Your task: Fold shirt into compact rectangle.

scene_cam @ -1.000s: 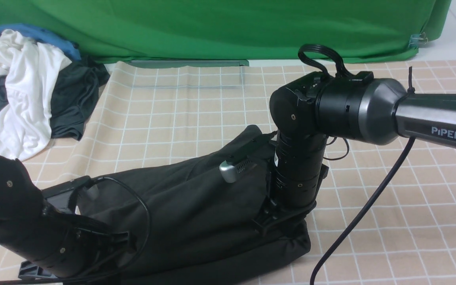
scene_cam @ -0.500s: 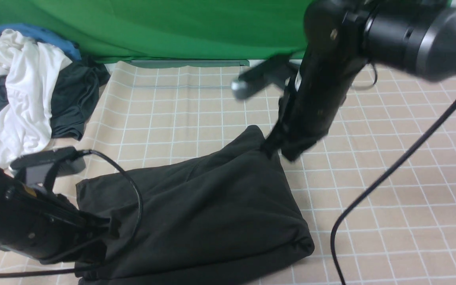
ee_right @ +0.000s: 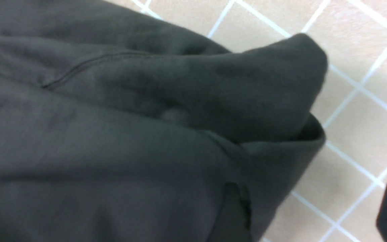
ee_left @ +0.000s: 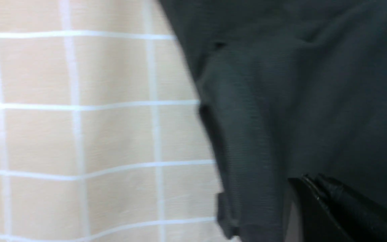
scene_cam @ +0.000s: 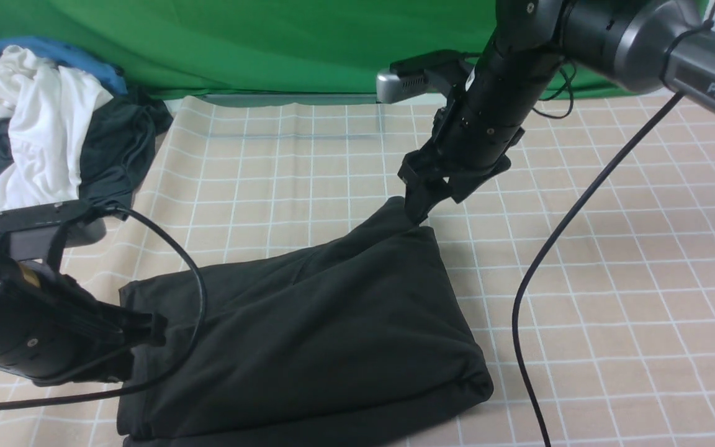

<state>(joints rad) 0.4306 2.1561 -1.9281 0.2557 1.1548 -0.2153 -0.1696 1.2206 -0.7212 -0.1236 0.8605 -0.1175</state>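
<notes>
Right gripper hangs spread above the shirt corner; left gripper looks pressed together. Fold laid, I'd neaten edges next.

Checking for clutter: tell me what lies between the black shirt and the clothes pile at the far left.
In the front view, only bare checked cloth separates the shirt from the pile, apart from the left arm's wrist camera overhanging it.

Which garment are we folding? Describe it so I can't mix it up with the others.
On the checked tablecloth, between both arms, lies the black shirt, folded into a thick slab. The white, blue and dark clothes pile sits far left by the green backdrop, crumpled, not folded.
</notes>
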